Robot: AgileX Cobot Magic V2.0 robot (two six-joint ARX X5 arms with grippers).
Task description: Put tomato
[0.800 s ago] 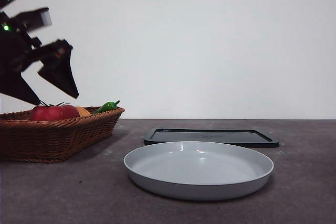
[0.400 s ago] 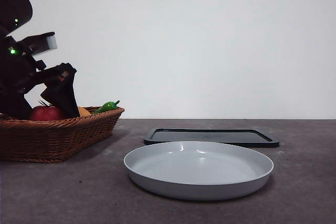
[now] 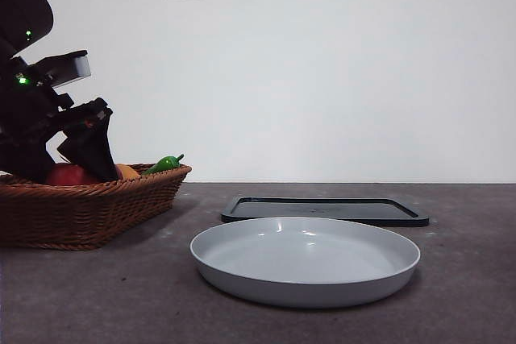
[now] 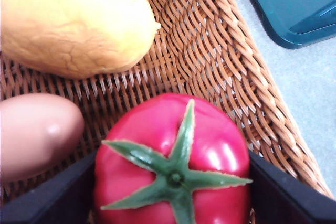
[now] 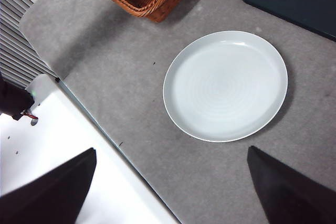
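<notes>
Between left claw (image 4: 170,203) jaws, tomato (image 4: 173,161)

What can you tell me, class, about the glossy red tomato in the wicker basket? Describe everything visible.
The glossy red tomato is round and smooth-skinned, with a star-shaped green calyx on top. It sits upright in the brown woven wicker basket, beside a pale pink fruit and near a yellow-orange fruit. The left gripper has one black jaw at each side of it, closing on it.
</notes>
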